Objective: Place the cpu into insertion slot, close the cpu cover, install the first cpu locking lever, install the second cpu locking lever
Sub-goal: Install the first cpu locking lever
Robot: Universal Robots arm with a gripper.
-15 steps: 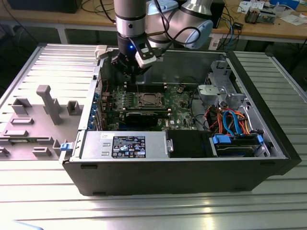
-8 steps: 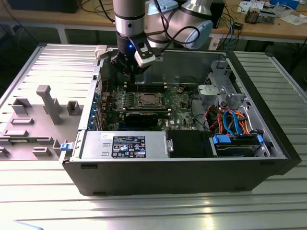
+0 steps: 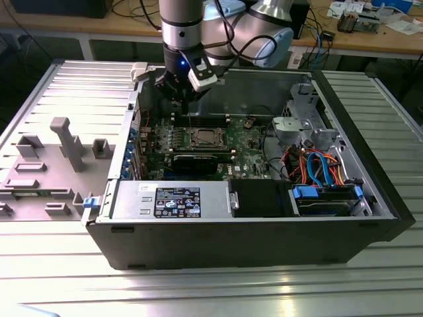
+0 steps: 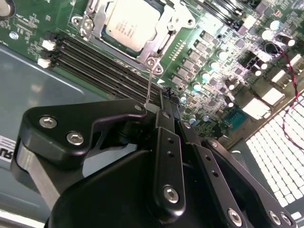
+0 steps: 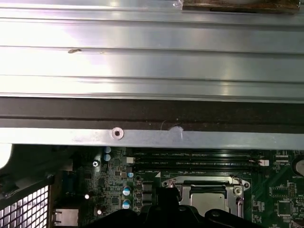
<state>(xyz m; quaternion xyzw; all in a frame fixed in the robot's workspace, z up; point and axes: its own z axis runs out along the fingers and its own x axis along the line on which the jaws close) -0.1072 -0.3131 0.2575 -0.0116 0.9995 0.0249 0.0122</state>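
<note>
The cpu [image 4: 127, 21] lies flat in the insertion slot [image 4: 88, 26] on the green board, its silver top facing up. The cpu cover [image 4: 160, 34] is down over it, framing the chip. A thin wire locking lever [image 4: 149, 83] stands up from the socket corner and its free end meets the tips of my gripper [image 4: 166, 99], whose fingers are together. I cannot tell whether the wire is clamped or just touched. In the exterior view my gripper [image 3: 184, 104] hangs just behind the socket with the cpu [image 3: 201, 137].
Long black memory slots [image 4: 102, 64] run beside the socket. The open case [image 3: 218, 234] has a rear wall [image 5: 152, 135] close behind the gripper, a power supply [image 3: 175, 200] in front and drive bays with cables [image 3: 317, 165] at the exterior view's right.
</note>
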